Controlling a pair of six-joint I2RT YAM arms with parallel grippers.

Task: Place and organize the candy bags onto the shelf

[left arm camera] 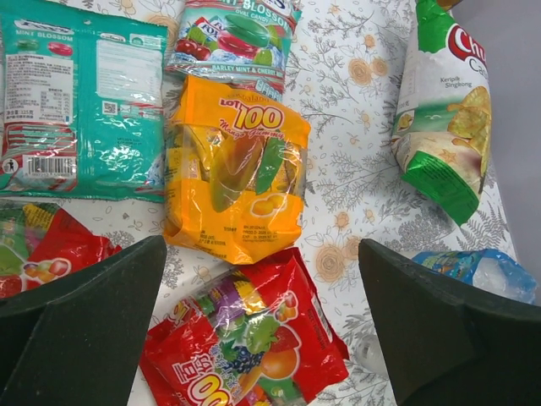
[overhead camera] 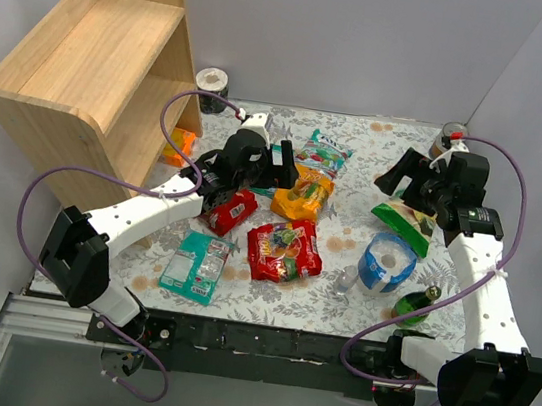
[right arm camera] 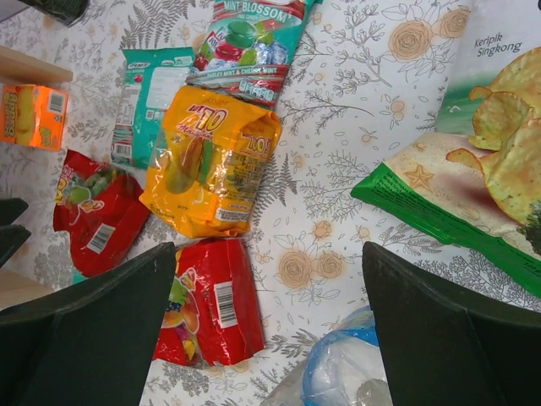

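One orange bag point(overhead camera: 180, 144) tucked in the shelf point(overhead camera: 101, 48), the other candy bags point(overhead camera: 284, 250) strewn over the desk point(overhead camera: 355, 180), left end effector point(left arm camera: 262, 254) and right end effector point(right arm camera: 270, 254) both gaping wide, empty!

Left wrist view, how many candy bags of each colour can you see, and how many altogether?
Teal candy bags: 2
Red candy bags: 2
Orange-yellow candy bag: 1
Total: 5
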